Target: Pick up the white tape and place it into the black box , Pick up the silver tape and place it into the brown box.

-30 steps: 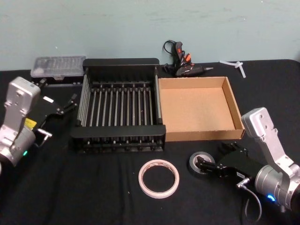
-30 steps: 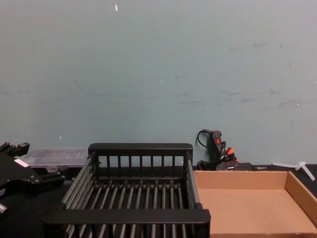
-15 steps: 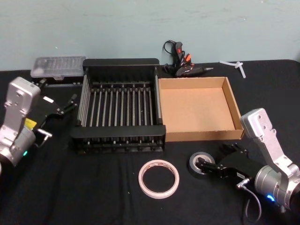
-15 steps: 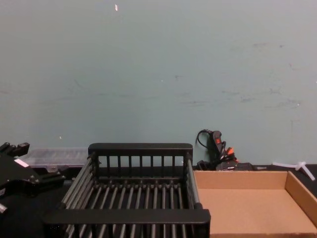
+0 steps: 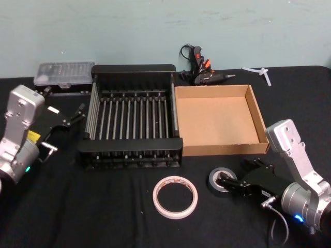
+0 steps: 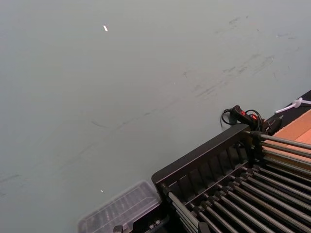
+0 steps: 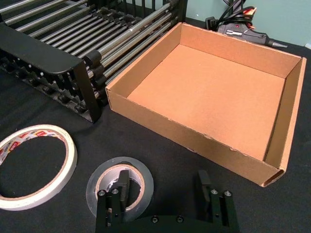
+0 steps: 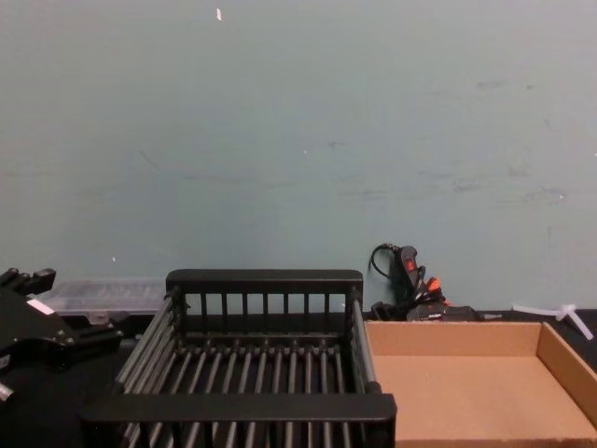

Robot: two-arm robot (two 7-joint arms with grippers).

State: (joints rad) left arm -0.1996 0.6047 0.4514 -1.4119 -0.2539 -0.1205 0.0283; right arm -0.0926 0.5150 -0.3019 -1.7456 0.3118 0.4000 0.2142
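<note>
R gripper [image 7: 163, 187] – jaws astride silver tape [image 7: 120, 183]

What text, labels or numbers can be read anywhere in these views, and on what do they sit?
White tape: red print on its inner core, too small to read.
Left arm: a small yellow sticker, blurred, unreadable.
Left arm: a white label, nothing legible on it.
Silver tape, black box, brown box: no print visible.
No word or number can be read.
</note>
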